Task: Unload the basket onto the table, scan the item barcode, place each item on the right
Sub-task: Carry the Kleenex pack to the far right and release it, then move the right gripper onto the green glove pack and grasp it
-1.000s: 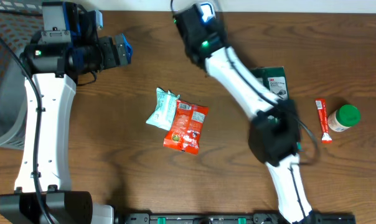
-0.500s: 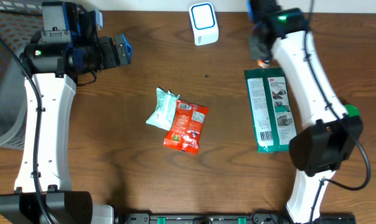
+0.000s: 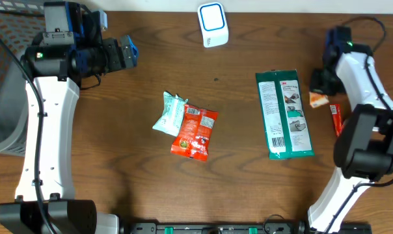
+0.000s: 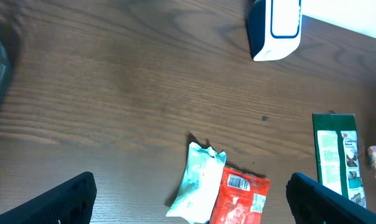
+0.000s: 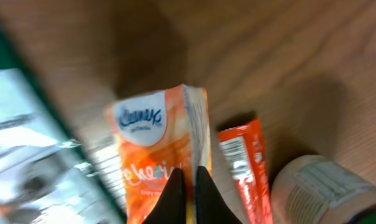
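My right gripper is shut on the edge of an orange tissue pack, low over the table at the right. From overhead the right gripper and the tissue pack are just right of a green package. The white and blue scanner stands at the back centre, also in the left wrist view as the scanner. My left gripper hangs open and empty at the back left, its fingers spread wide.
A pale green packet and a red packet with a barcode lie mid-table. A red tube and a bottle lie next to the tissue pack. A grey basket sits at the left edge.
My right arm swung from the scanner at the back centre to the right side, carrying the orange tissue pack. The green package came into full view. The left arm stayed still.
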Motion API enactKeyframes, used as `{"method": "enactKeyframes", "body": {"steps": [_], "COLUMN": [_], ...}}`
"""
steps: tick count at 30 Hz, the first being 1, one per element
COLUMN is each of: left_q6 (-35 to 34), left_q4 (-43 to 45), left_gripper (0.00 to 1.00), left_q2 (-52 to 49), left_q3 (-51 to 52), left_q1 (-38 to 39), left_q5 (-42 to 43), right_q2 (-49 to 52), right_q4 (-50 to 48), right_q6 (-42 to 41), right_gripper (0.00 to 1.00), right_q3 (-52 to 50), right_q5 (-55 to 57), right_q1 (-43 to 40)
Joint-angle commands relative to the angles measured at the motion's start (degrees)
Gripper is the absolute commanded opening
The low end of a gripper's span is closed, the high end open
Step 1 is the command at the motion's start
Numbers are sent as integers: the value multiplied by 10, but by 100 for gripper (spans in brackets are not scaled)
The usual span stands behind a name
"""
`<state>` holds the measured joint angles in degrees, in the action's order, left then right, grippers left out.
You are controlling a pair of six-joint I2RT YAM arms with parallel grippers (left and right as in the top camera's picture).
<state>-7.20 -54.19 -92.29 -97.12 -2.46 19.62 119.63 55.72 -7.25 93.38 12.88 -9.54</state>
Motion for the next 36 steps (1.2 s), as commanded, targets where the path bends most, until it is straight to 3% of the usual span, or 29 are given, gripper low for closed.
{"method": "enactKeyframes", "body": {"steps": [1, 2, 5, 6, 15, 18, 21, 26, 36], "left_q6": [5, 5, 5, 5, 5, 5, 5, 5, 5], "left_q4": [-2, -2, -2, -2, -2, -2, -2, -2, -2], "left_gripper": [97, 97, 97, 98, 97, 97, 97, 97, 97], "left_q2": [-2, -2, -2, -2, -2, -2, -2, -2, -2], "left_q3": [-6, -6, -6, -6, -6, -6, -6, -6, -6], "left_q1": [0, 0, 0, 0, 0, 0, 0, 0, 0], "left_q5": [5, 5, 5, 5, 5, 5, 5, 5, 5], "right_q2": [3, 3, 3, 3, -23, -46, -70, -84, -83], "right_q4": [-15, -16, -19, -20, 31, 64, 88, 153, 131], "right_q6": [-9, -9, -8, -7, 37, 52, 59, 55, 24], "right_gripper": [1, 5, 44, 52, 61, 63, 73, 76, 82], "right_q3": [-14, -14, -13, -13, 36, 59, 63, 62, -61], "right_q5": [-3, -3, -3, -3, -6, -49, -94, -103, -149], "right_q1": [-28, -33, -48, -52, -41, -23, -4, 26, 56]}}
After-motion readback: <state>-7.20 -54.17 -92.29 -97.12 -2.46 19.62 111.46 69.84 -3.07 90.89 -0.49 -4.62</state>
